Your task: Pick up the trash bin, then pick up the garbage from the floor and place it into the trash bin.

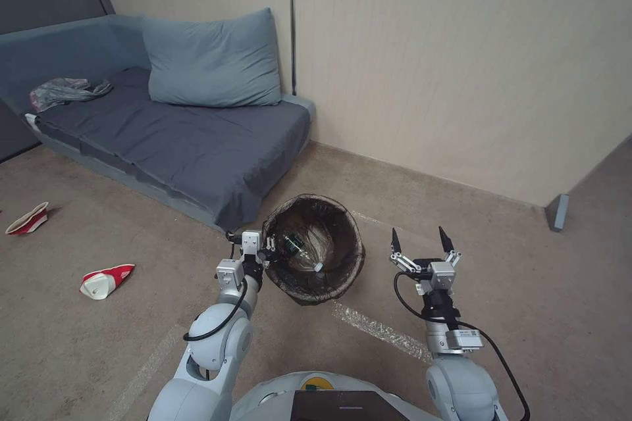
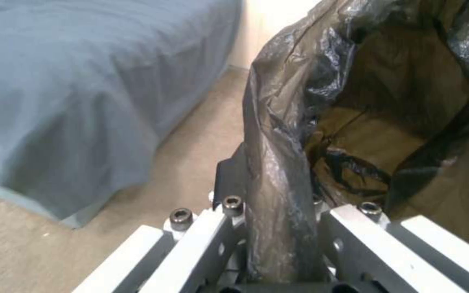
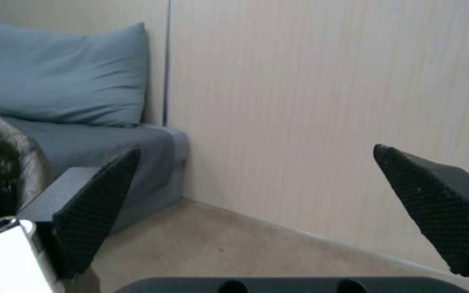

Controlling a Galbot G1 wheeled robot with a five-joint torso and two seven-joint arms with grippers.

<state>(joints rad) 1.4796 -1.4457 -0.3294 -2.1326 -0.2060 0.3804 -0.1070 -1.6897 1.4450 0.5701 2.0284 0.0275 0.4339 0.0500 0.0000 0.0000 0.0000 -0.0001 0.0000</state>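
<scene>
Head view shows the left gripper [image 1: 268, 251] clamped on the near-left rim of the small round trash bin lined with a dark translucent plastic bag [image 1: 315, 248], close to the foot corner of the grey-blue sofa bed [image 1: 178, 131]. Its white wall is hidden under the folded bag. Inside lie a clear bottle [image 1: 294, 245] and clear crumpled plastic, hard to make out. From the left wrist, bag and rim [image 2: 278, 195] sit pinched between the fingers [image 2: 229, 179]. The right gripper [image 1: 421, 241] hovers beside the bin, fingers spread wide, holding nothing. Two crushed red-and-white paper cups [image 1: 105, 280] [image 1: 27, 219] lie on the floor towards the left edge.
</scene>
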